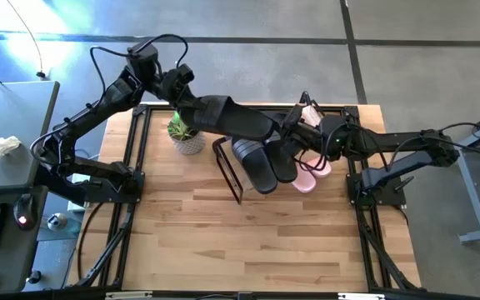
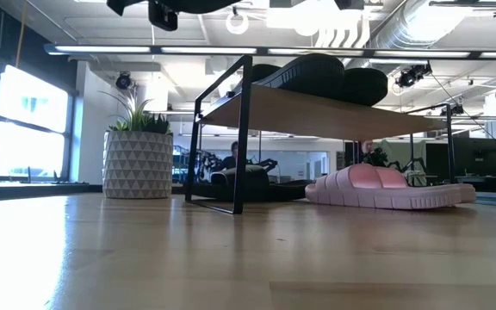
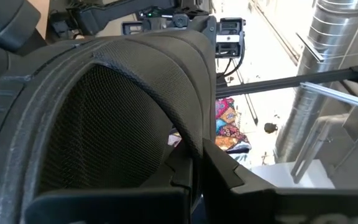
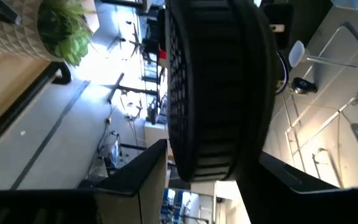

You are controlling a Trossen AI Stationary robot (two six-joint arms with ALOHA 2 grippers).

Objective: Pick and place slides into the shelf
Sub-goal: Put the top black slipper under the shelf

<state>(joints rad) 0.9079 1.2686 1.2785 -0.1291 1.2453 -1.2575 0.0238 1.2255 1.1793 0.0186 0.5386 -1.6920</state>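
Left gripper (image 1: 199, 104) clamped a black ribbed slide (image 3: 104, 112) above the shelf (image 2: 317, 110); right gripper (image 1: 294, 125) was part open around the other end of the same slide (image 4: 216, 87). Two black slides (image 1: 265, 162) lay on the wood board, pink pair (image 2: 386, 188) on the table beneath.

Lighting: bright daylight through the windows (image 2: 24, 120) washing out the low view's far side, ceiling strip lights (image 2: 257, 50) glaring, table (image 2: 231, 258) sheen near the lens blurred, black slide (image 3: 104, 124) close before the left gripper's camera soft and shadowed, high view evenly lit with soft shadows.
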